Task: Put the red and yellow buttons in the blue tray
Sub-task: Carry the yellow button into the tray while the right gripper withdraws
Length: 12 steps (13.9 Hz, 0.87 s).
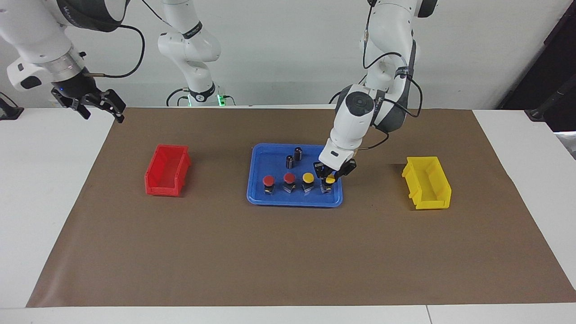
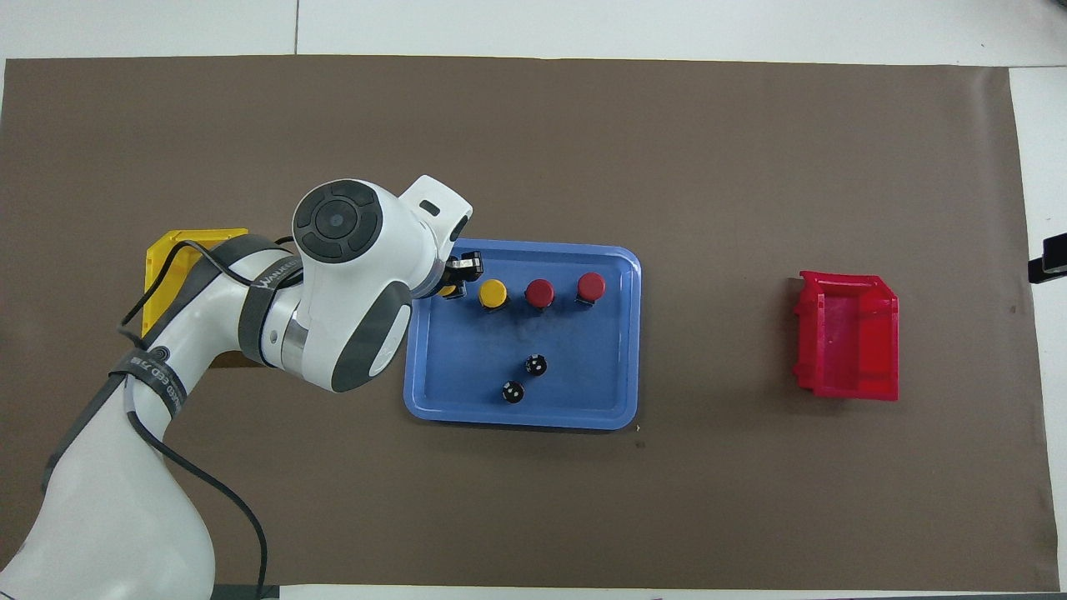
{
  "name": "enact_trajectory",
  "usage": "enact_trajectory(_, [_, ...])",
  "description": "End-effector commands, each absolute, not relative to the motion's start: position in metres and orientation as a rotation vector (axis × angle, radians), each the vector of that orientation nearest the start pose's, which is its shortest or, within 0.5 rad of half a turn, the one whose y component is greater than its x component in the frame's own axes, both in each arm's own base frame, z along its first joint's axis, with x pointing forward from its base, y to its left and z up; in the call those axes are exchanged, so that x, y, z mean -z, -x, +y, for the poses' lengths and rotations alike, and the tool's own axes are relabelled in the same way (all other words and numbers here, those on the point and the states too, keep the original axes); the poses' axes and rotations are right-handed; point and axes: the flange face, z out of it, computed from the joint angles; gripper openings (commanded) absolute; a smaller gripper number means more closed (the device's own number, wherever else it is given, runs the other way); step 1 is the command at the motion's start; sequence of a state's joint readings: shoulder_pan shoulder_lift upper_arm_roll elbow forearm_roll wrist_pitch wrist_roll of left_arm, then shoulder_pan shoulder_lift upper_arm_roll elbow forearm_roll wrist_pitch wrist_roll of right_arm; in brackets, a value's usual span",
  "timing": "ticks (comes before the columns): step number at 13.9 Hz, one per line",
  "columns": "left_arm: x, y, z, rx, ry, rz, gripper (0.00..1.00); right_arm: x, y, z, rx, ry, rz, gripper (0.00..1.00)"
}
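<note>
left claw (image 1: 332,173) over blue tray (image 1: 270,155); fingers astride end yellow button (image 1: 330,180); grip unclear

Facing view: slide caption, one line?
Left claw around the end yellow button in the blue tray; right claw waits raised.

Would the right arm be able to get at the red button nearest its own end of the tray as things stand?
Probably yes. The right hand waits raised past the red bin, while that red button stands exposed in the blue tray; the left hand is at the end yellow button.
</note>
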<state>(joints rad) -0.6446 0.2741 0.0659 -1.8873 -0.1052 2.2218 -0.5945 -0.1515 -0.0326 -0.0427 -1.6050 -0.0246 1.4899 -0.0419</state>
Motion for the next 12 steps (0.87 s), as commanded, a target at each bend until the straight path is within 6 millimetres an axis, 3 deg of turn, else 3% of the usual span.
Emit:
enact_trajectory(1, [-0.386, -0.519, -0.348, 0.040, 3.243, -0.151, 1.00, -0.621, -0.517, -0.102, -0.142, 3.145, 0.207, 1.00])
enact_trajectory(4, [-0.501, -0.527, -0.331, -0.057, 3.188, -0.045, 1.00, -0.619, -0.517, -0.095, -0.153, 3.143, 0.180, 1.00])
enact_trajectory(5, [-0.527, -0.530, -0.321, -0.062, 3.139, 0.063, 1.00, -0.618, -0.518, -0.091, -0.155, 3.142, 0.170, 1.00])
enact_trajectory(6, [-0.549, -0.539, -0.288, -0.078, 3.124, 0.119, 1.00, -0.619, -0.518, -0.091, -0.152, 3.139, 0.170, 1.00])
enact_trajectory(8, [-0.592, -0.538, -0.219, -0.083, 3.129, 0.263, 1.00, -0.618, -0.519, -0.083, -0.154, 3.139, 0.148, 1.00])
enact_trajectory(10, [-0.608, -0.548, -0.145, -0.106, 3.131, 0.367, 1.00, -0.618, -0.519, -0.082, -0.154, 3.140, 0.143, 1.00])
enact_trajectory(12, [-0.617, -0.556, -0.087, -0.085, 3.139, 0.357, 1.00, -0.619, -0.519, -0.083, -0.151, 3.140, 0.146, 1.00])
